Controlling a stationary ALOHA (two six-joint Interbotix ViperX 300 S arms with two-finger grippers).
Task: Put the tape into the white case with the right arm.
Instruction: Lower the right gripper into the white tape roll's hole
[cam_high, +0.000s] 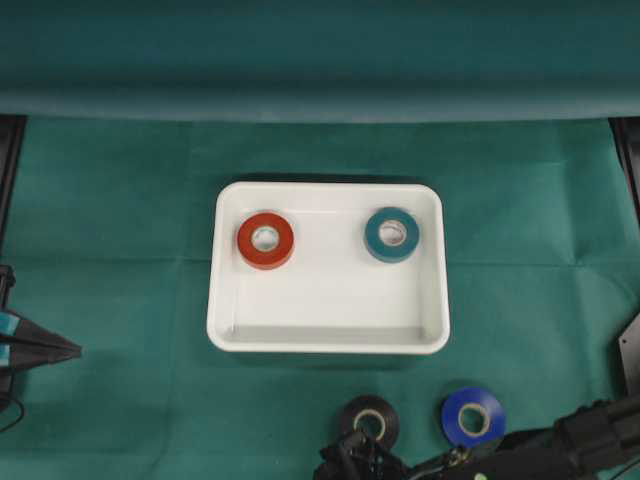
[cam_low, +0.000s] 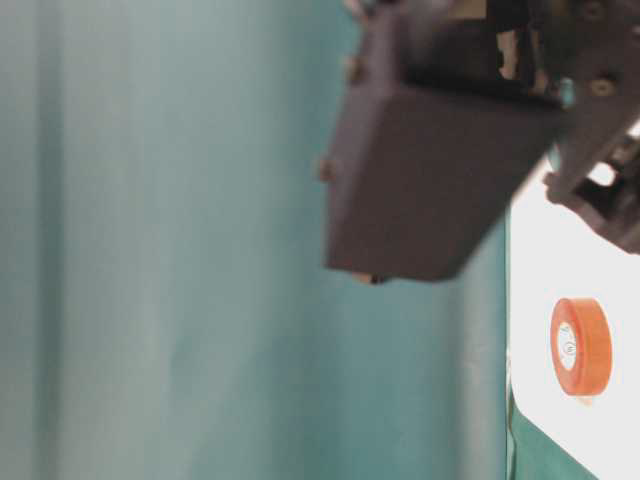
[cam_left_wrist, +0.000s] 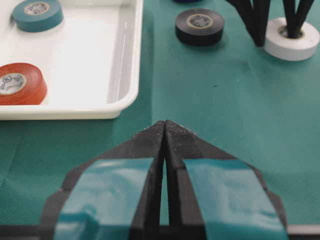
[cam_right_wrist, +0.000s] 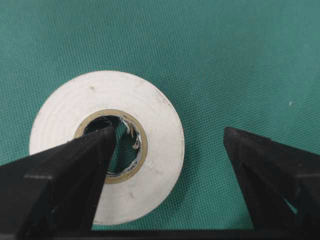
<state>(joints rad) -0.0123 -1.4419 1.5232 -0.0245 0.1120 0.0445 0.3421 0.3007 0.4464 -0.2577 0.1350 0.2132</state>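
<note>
Right wrist view: white tape (cam_right_wrist: 107, 145) astride open right pincer's (cam_right_wrist: 170, 145) left finger, seemingly untouched.

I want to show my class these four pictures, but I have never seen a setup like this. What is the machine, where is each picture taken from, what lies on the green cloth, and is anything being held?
This is a robot with two black arms, each ending in a two-fingered gripper. One picture looks down from overhead, one sits at table level (partly blocked by a dark part), and two come from cameras on the wrists.

On the green cloth lies the white case, holding a red tape roll and a teal tape roll. Outside it lie a black tape roll, a blue tape roll and a white tape roll.

The left gripper, with light-blue patches, is shut and holds nothing. The right gripper is open: one finger points into the white roll's hole, the other stands outside it. Nothing is gripped yet.
</note>
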